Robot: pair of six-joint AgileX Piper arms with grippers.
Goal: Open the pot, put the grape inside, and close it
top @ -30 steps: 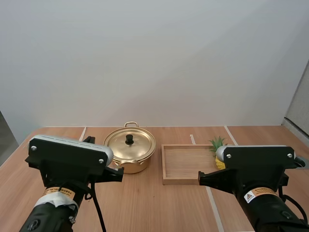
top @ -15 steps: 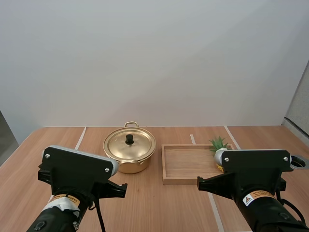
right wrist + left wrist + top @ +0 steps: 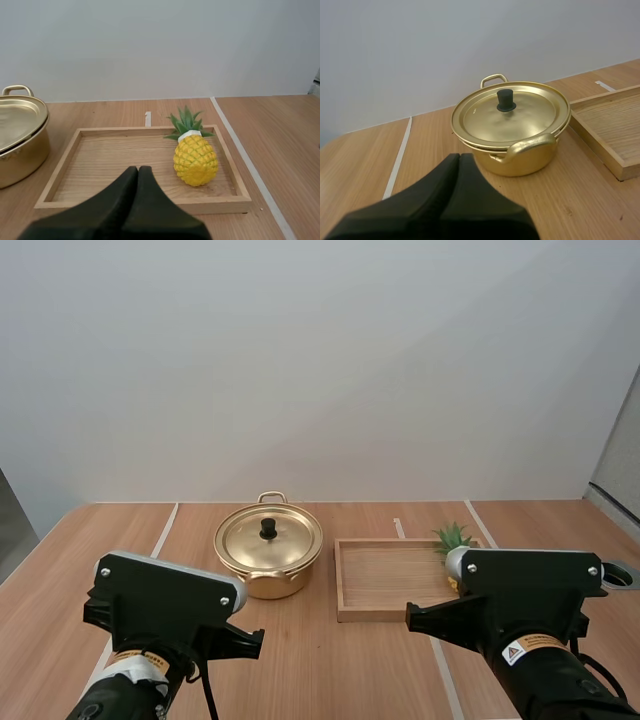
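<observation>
The pot (image 3: 520,162) stands on the desk (image 3: 280,140) with its lid (image 3: 530,112) seated flat, already opened and closed again. A wooden tray (image 3: 225,202) lies just beside the pot, on the right arm's side. No grapes can be seen. The only fruit is a small pineapple (image 3: 195,159), which lies inside the tray near its far right corner with the leafy crown pointing away from the arms.

The left jaws are clenched on nothing, their fingers lying together as one dark wedge aimed at the pot and apart from it. The right jaws are clenched and empty too, pointed at the tray short of its near rim.

The lid looks like thin, stiff, polished metal. It is probably light, but too smooth and shallow to pinch by its edge. The black knob (image 3: 506,100) at its centre is the natural hold, since it is narrow enough to fit between the fingers and less slippery than the brass-coloured surface. A straight lift should keep the light pot from sliding or tipping with it.

The pineapple looks like a hard, light model with a bumpy skin. That skin should give fair grip across the body's widest part, whereas the crown seems too thin to hold securely.
</observation>
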